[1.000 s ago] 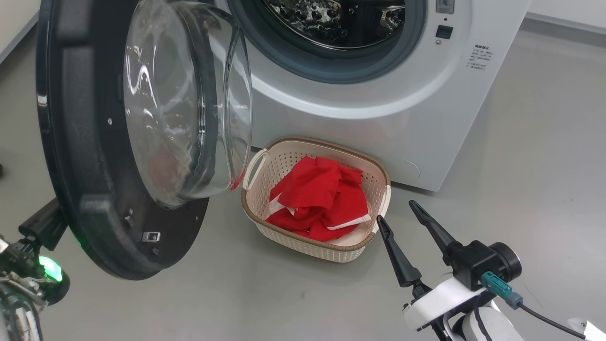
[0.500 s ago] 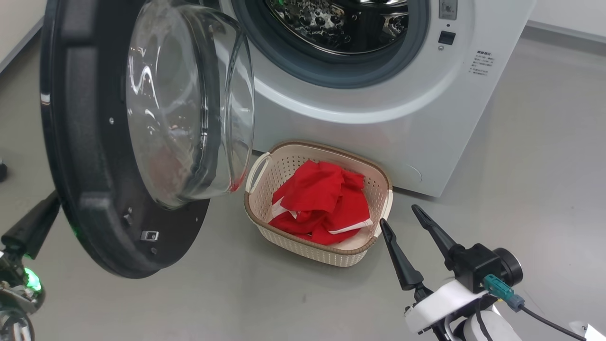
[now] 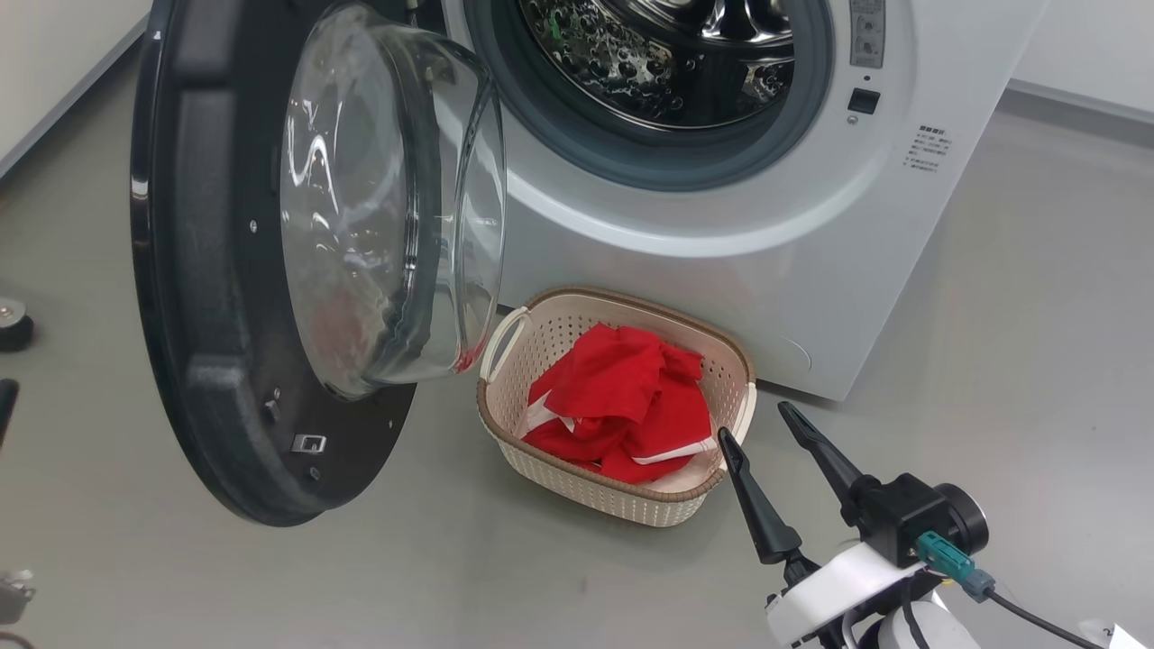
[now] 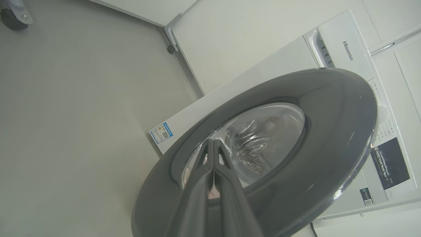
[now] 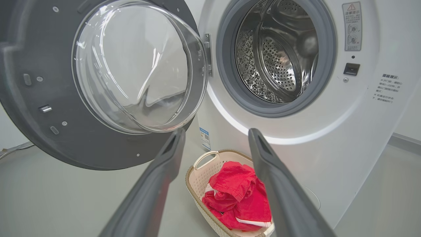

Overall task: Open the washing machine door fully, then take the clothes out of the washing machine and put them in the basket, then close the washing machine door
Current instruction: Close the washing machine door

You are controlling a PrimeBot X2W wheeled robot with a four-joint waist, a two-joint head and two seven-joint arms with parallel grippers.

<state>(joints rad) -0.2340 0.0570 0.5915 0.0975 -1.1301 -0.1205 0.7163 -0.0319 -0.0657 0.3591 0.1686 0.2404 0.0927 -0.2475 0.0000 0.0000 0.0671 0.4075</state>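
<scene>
The washing machine [image 3: 721,261] has its door [image 3: 207,342] swung out to the left, with the glass bowl facing the bare steel drum [image 3: 667,54]. On the floor below the opening, the basket [image 3: 631,298] holds the red clothes [image 3: 622,397] with white trim. My right gripper [image 3: 755,424] is open and empty just right of the basket, and in its wrist view this gripper [image 5: 216,131] frames the basket [image 5: 190,174] and clothes [image 5: 240,194]. My left gripper [image 4: 213,142] is shut on nothing, pointing at the outer face of the door [image 4: 329,131].
A black caster [image 3: 11,324] stands on the grey floor left of the door, and shows as a wheel [image 4: 11,14] in the left wrist view. White walls with a baseboard [image 3: 1082,99] run behind the machine. Open floor lies to the right.
The head view has shifted, sliding the whole scene right and down. My left gripper has slipped back from the door's lower rim toward the picture's left edge. The right gripper keeps its place.
</scene>
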